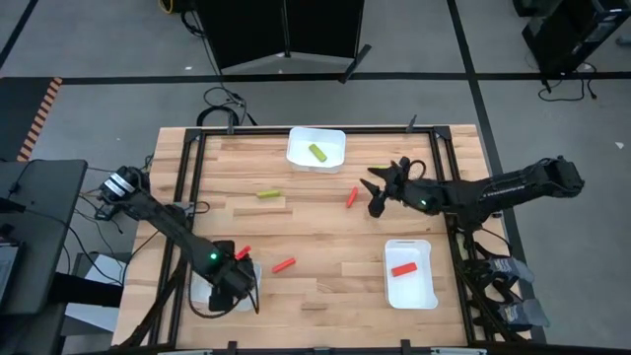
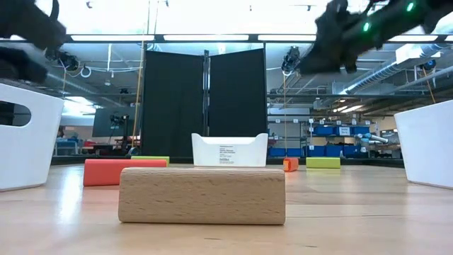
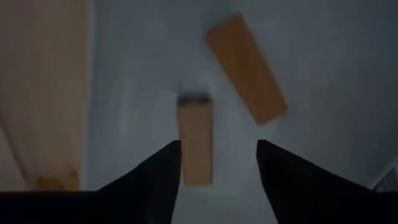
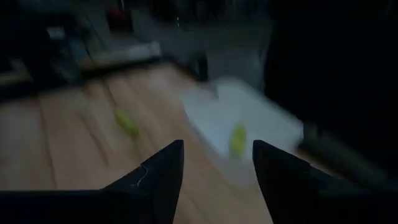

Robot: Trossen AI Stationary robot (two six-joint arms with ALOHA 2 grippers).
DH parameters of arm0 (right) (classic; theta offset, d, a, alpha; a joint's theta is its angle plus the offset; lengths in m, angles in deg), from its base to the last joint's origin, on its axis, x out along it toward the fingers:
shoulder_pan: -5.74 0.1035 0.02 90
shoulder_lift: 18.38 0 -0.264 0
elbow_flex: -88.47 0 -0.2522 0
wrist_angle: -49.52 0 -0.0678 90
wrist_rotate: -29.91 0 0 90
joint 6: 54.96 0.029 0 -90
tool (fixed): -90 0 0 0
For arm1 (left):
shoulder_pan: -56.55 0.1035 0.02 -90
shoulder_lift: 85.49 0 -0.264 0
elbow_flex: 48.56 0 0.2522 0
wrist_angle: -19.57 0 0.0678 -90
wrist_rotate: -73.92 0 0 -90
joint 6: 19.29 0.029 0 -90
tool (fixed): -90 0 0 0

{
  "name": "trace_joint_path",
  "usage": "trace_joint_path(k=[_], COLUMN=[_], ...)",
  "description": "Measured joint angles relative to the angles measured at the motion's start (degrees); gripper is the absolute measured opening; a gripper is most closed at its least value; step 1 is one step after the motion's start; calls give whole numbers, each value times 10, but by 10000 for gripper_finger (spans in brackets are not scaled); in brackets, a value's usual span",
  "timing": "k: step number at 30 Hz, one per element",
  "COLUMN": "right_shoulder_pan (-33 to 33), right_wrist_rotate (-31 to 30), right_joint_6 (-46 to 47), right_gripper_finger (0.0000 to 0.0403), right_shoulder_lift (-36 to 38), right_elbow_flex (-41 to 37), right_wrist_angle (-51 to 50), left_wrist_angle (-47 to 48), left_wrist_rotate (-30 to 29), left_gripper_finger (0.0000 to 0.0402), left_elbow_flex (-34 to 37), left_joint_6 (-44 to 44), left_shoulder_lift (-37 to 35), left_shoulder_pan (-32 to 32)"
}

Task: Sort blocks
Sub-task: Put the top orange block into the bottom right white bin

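1. Two tan blocks lie in the near-left tray. The left gripper hangs over them, fingers apart, holding nothing.
2. Two yellow-green blocks and two red blocks lie loose on the table; they look light, stiff and smooth, best pinched across the short sides.
3. The right gripper hovers right of centre, fingers apart, empty.

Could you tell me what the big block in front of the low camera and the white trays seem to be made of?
The tan block looks like unfinished wood: pale, matte, with fine grain flecks and rounded edges. The white trays, such as the far tray, look like moulded plastic: smooth and uniform, with thin walls and a dipped rim, though the material is not certain.
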Motion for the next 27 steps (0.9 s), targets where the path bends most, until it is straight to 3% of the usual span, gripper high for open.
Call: trace_joint_path(k=[3,6,12,15,19,27], right_shoulder_pan=[-64,-114,-212,-249,-273,-257], right_wrist_rotate=[81,117,197,225,261,320], right_joint_6=[63,79,57,37,1,-102], right_gripper_finger=[204,210,241,259,275,277], right_shoulder_lift=[0,0,0,0,0,-52], right_elbow_flex=[0,0,0,0,0,28], right_wrist_angle=[-94,-163,-236,-266,-269,-271], left_wrist_angle=[-16,-18,-32,-28,-27,-54], left_wrist_rotate=[-36,-104,-373,-454,-498,-505], left_gripper_finger=[239,248,248,247,247,247], left_elbow_flex=[0,0,0,0,0,0], left_joint_6=[0,2,-6,3,14,49], left_shoulder_lift=[-32,-69,-173,-211,-231,-232], left_shoulder_pan=[0,0,4,19,58,117])
